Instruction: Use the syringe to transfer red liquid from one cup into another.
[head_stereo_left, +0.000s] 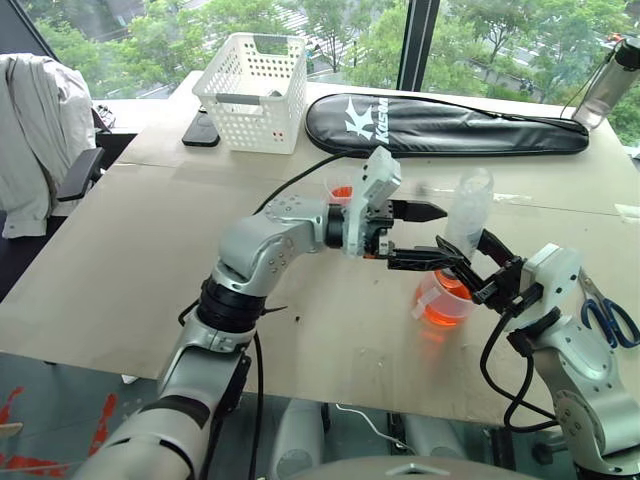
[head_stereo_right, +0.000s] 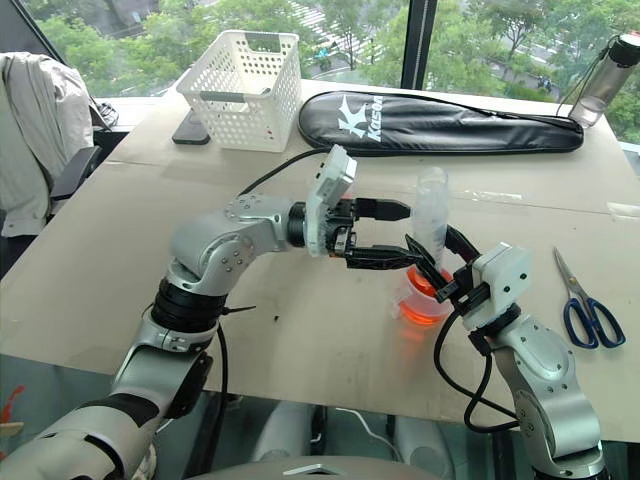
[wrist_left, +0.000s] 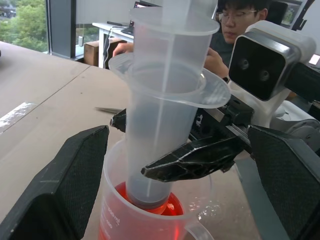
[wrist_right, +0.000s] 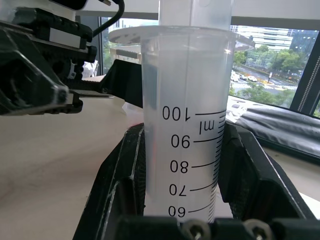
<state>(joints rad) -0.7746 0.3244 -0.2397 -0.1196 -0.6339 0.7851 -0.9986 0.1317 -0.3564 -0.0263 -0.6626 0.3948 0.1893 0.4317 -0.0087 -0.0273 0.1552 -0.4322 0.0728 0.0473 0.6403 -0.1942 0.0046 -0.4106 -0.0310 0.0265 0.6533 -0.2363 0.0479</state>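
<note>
The right gripper pinches the syringe upright, its tip dipped in the red liquid of the handled cup near the table's front edge. The left gripper hangs spread wide just beside the syringe

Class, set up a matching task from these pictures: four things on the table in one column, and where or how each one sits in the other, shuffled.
Things:
1. syringe
2. white basket
3. scissors
4. black racket bag

Places or states:
A. lying flat on the table beside the right arm
B. upright, tip down in the handled cup of red liquid, held by the right claw
C. stretched along the far side of the table by the window
D. standing at the far side, next to a dark phone

Pairs: 1-B, 2-D, 3-A, 4-C
</note>
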